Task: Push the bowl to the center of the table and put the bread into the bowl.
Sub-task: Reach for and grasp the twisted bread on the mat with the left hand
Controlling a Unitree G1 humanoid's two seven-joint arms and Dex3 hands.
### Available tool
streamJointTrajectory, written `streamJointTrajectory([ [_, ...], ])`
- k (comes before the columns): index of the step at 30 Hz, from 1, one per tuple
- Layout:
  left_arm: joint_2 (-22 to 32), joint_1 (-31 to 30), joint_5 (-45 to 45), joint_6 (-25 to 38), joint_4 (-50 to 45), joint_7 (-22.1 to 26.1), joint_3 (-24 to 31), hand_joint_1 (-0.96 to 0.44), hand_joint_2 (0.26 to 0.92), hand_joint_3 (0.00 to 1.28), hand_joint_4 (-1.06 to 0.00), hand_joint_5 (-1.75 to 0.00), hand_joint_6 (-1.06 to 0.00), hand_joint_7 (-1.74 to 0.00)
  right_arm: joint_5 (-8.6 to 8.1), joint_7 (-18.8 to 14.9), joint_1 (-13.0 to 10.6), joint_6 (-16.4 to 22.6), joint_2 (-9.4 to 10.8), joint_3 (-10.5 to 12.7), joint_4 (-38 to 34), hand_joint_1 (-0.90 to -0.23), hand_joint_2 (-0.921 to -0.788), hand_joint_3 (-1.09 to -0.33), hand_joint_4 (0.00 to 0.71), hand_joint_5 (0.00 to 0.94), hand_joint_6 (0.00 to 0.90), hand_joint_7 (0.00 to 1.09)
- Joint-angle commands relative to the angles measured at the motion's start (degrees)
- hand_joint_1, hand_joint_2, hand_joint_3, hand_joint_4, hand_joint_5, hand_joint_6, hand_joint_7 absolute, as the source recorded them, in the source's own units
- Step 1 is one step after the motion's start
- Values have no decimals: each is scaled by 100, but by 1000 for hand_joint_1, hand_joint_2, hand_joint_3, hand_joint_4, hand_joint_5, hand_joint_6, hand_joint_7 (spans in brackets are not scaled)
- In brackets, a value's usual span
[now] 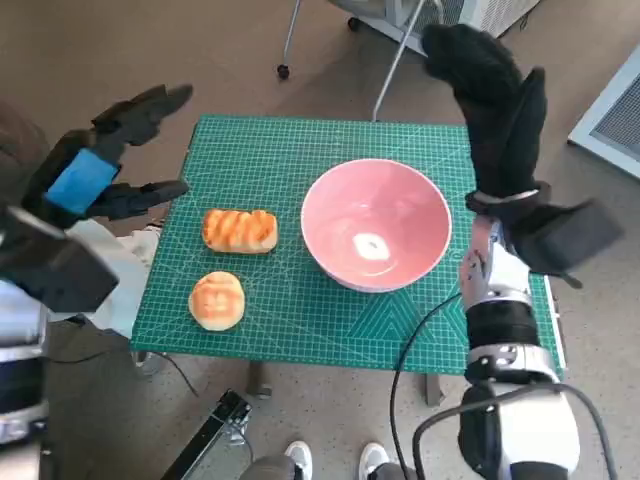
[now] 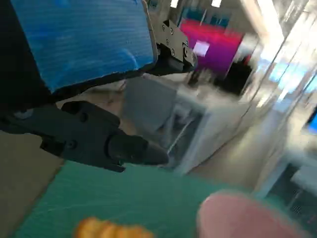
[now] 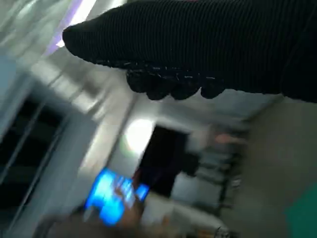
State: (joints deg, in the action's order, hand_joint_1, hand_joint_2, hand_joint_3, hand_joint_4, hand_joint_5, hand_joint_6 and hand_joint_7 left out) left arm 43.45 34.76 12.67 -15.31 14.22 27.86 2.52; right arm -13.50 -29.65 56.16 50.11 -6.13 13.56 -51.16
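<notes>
- Head view: the glossy pink round bowl sits right of centre on the counter, which is covered by a green gridded cutting mat. An oblong golden bread roll with grilled stripes lies just left of the bowl, and a round pale bun lies below it, nearer the counter's lower left edge.
- The left hand, black with blue tape on its back, hangs at the left of the frame, off the counter's edge, with its fingers spread and nothing in them. The right hand in the black knitted glove is raised at the upper right, above and beyond the bowl, apart from it, holding nothing.
- Risks, as I judge them: a push from the right could drive the bowl into the oblong roll, which lies so close that it would be shoved along or pinned under the rim. A high push on the wall could tip the smooth bowl rather than slide it. The round bun near the edge could be knocked to the floor by a careless left-hand reach.
- Left wrist view: blurred. The taped back fills the upper left, one black finger juts to the centre, open and touching nothing. A sliver of roll at the bottom edge and a pink smear of bowl at the lower right are cut off.
- Right wrist view: heavily blurred. The glove is a dark band along the top and its fingers hardly show; the bowl and both breads are out of frame. The background is unreadable.
</notes>
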Motion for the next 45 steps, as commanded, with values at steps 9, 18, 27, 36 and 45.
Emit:
streamJointTrajectory([
  [9, 195, 735, 838, 1392, 2, 1333, -1139, -115, 755, 0, -10, 1, -190, 0, 253, -44, -592, 109, -28, -609, 956, -675, -921, -817, 274, 13, -1, 811],
  [18, -5, 1115, 1489, 1594, 674, 1365, -1772, -90, 741, 0, 1, 1, -171, 0, 133, -54, -665, 14, -25, -715, 1114, -673, -921, -847, 271, 14, -1, 794],
  [27, -312, 1341, 1900, 1358, 1567, 951, -2181, -102, 743, 2, -6, -3, -167, -1, 77, 26, -748, -103, 0, -711, 1232, -673, -921, -848, 271, 15, -1, 787],
  [36, -789, 1730, 2138, 1134, 2697, 480, -2460, -132, 747, 3, -69, -23, -222, -27, 77, 82, -809, -161, -5, -740, 1296, -681, -921, -846, 269, 16, -1, 783],
  [45, -1292, 2149, 2357, 1076, 3867, 28, -2749, -166, 762, 9, -127, -30, -269, -46, 56, 110, -856, -229, -19, -759, 1376, -677, -921, -845, 267, 16, -1, 781],
])
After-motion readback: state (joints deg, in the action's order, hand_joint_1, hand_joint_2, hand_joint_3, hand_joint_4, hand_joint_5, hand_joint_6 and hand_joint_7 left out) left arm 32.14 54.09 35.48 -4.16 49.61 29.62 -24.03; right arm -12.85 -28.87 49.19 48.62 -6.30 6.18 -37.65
